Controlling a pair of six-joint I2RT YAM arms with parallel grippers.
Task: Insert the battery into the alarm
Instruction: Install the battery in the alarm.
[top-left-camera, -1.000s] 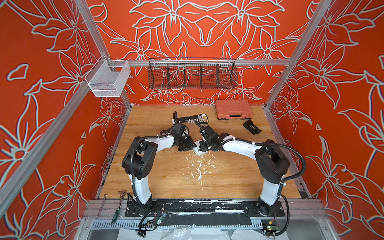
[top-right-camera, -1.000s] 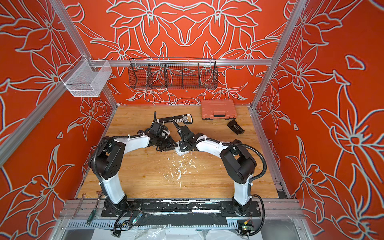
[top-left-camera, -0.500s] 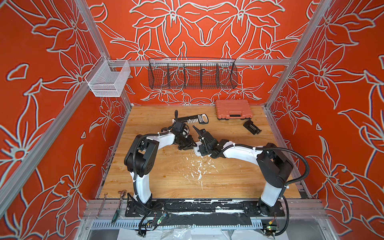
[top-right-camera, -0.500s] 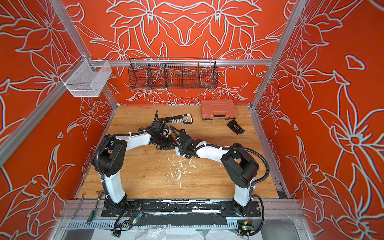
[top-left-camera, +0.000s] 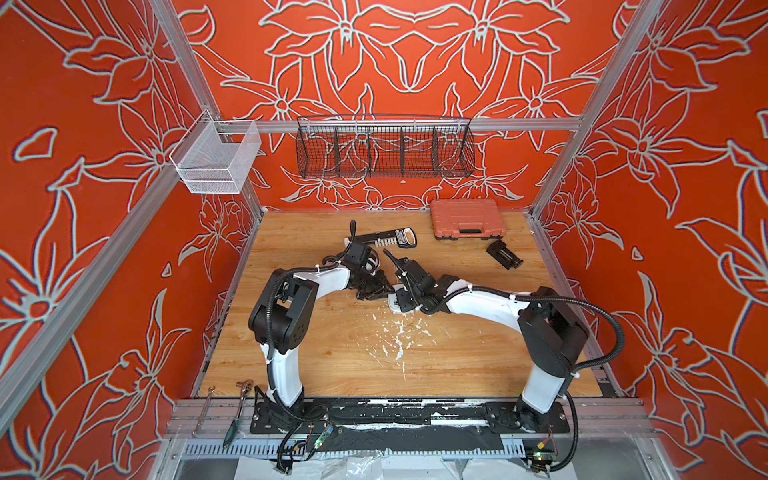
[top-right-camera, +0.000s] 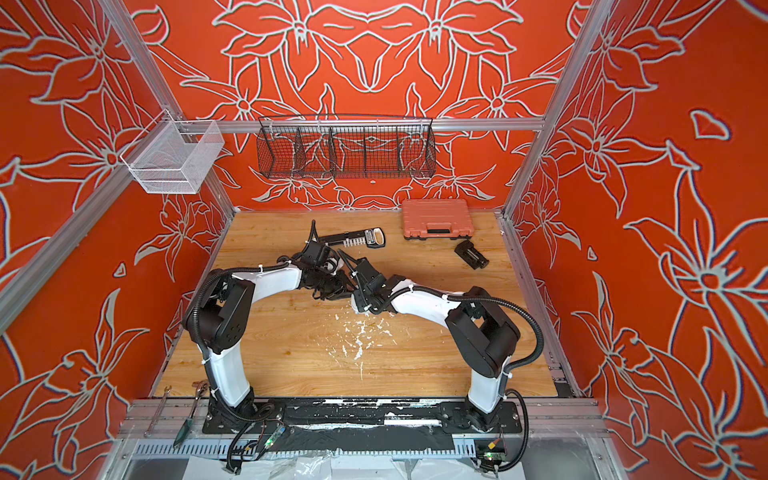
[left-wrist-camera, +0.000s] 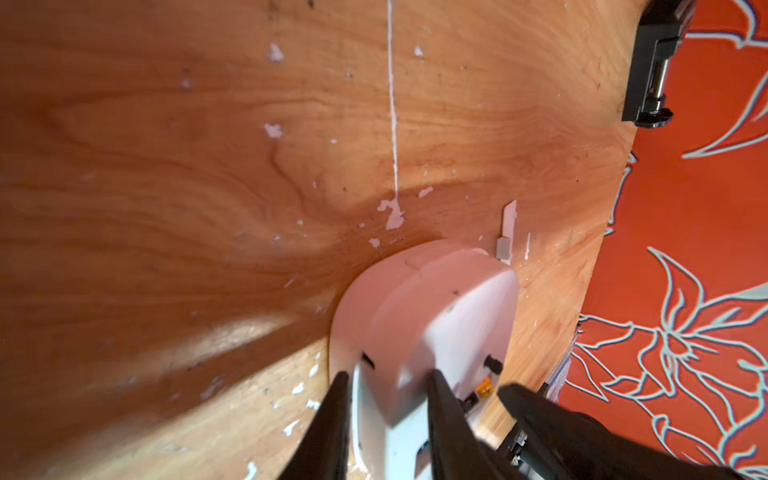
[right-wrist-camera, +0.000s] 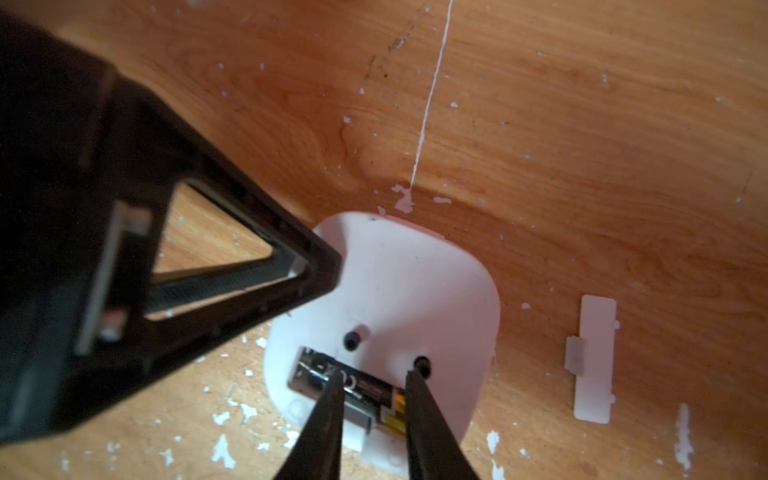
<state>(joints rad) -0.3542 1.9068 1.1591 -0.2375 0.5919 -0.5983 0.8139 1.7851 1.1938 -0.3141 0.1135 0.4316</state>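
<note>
Cover (right-wrist-camera: 592, 361) lying beside alarm (right-wrist-camera: 415, 282). My left end effector (left-wrist-camera: 387, 376) is gripping alarm; right end effector (right-wrist-camera: 374, 375) part-open, tips over slotted battery (right-wrist-camera: 374, 390).

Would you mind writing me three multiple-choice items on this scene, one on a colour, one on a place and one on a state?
1. What colour is the case at the back of the table?
A blue
B green
C orange

2. Where is the battery?
A on the case
B in the back slot of the alarm
C under the alarm

3. What state is the slot's cover in?
A off, lying flat on the table
B clipped onto the alarm
C leaning on the case

Answers:
1 C, since both top views show it orange.
2 B, since the right wrist view shows it lying in the recess.
3 A, since it lies on the wood beside the alarm, apart from it.
</note>
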